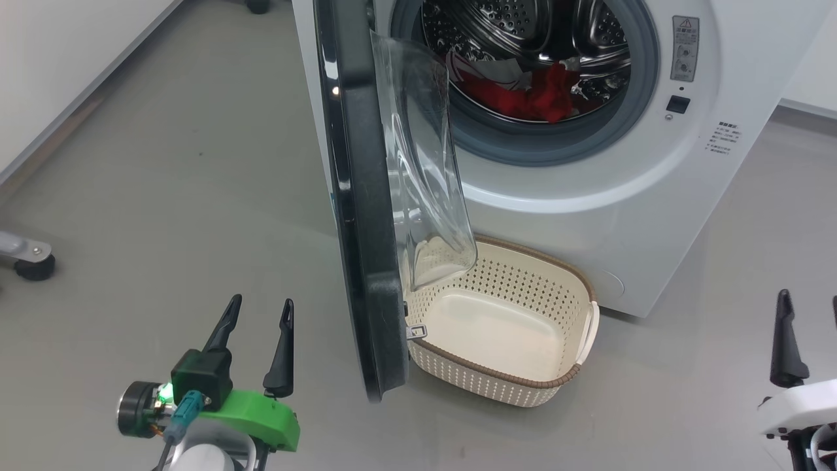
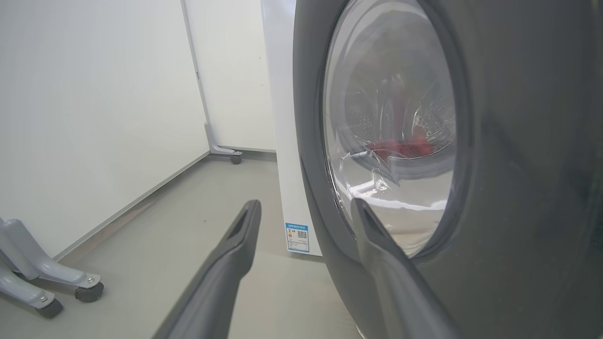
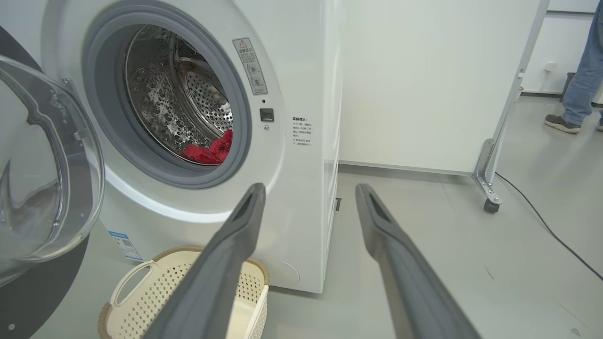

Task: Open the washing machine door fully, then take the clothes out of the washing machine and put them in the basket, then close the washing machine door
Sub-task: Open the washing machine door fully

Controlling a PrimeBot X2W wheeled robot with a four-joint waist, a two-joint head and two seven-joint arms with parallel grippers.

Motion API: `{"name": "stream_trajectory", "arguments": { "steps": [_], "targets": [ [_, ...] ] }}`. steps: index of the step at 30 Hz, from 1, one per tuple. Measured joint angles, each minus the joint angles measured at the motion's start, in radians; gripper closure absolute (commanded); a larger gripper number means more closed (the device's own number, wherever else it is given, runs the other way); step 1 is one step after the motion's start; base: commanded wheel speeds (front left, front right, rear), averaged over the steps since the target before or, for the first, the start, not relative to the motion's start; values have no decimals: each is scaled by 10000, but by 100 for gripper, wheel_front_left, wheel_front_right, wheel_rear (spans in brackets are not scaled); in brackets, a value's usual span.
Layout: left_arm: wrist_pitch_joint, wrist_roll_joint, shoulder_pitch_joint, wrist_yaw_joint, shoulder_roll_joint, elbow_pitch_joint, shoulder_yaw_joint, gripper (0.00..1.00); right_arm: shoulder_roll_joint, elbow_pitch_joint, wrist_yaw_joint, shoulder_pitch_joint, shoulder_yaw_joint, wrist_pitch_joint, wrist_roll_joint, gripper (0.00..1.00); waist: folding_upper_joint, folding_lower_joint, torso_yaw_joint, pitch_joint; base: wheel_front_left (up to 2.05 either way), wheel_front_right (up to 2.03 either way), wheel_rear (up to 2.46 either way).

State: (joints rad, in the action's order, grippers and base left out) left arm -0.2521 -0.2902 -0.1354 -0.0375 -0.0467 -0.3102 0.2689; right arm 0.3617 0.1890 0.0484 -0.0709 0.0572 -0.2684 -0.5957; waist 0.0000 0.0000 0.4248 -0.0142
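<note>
The washing machine door (image 1: pixel 356 216) is standing open, edge-on in the head view. Its black rim is running from 6 o'clock up to 12 o'clock and its clear glass bowl (image 1: pixel 425 163) is bulging toward 3 o'clock.

Nearest the camera, the left gripper (image 1: pixel 261 307) is hovering at 7 o'clock. Its two dark fingers are spreading wide with nothing between them, near the door's outer face but apart from it. The right gripper (image 1: pixel 809 301) is hanging at 4 o'clock by the frame edge, its fingers likewise standing apart and gripping nothing.

A little further on, the basket (image 1: pixel 497 374) is sitting on the grey floor (image 1: pixel 163 196) at 5 o'clock. It is lying just beside the door's lower edge, with its far corner under the glass bowl and its cream bottom showing.

Behind it, the washing machine (image 1: pixel 588 216) is filling the 1 o'clock part of the view, its grey gasket (image 1: pixel 556 147) ringing the steel drum (image 1: pixel 510 19). The red clothes (image 1: pixel 523 98) are lying in the drum, at 6 o'clock of the opening.

Farthest off, in the right wrist view, a person's leg (image 3: pixel 584 61) in jeans is showing at 2 o'clock. It is beyond a white partition (image 3: pixel 424 84) on casters, and a dark cable (image 3: pixel 541 221) is trailing across the floor
</note>
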Motion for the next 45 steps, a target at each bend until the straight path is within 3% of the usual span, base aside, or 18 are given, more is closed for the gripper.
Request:
{"name": "stream_trajectory", "arguments": {
  "steps": [4,22,43,44,45],
  "targets": [
    [0,4,1,61,0,-33,-25,0,-33,-251,320,-22,483,52,836,0,0,0,-45,1,0,0,0],
    [0,59,2,90,0,-178,-102,0,-1626,-863,525,-792,1290,90,2153,0,0,0,-254,9,0,0,0],
    [0,100,3,165,2,-305,-192,0,-2067,-940,598,-1112,1271,90,2807,0,0,0,-358,11,0,0,0],
    [0,100,3,167,2,-311,-192,3,-2073,-949,598,-1140,1252,90,2819,0,0,0,-358,12,0,0,0],
    [0,102,3,167,2,-314,-192,20,-2079,-957,598,-1166,1237,90,2819,0,0,0,-358,12,0,0,0]
  ]
}}
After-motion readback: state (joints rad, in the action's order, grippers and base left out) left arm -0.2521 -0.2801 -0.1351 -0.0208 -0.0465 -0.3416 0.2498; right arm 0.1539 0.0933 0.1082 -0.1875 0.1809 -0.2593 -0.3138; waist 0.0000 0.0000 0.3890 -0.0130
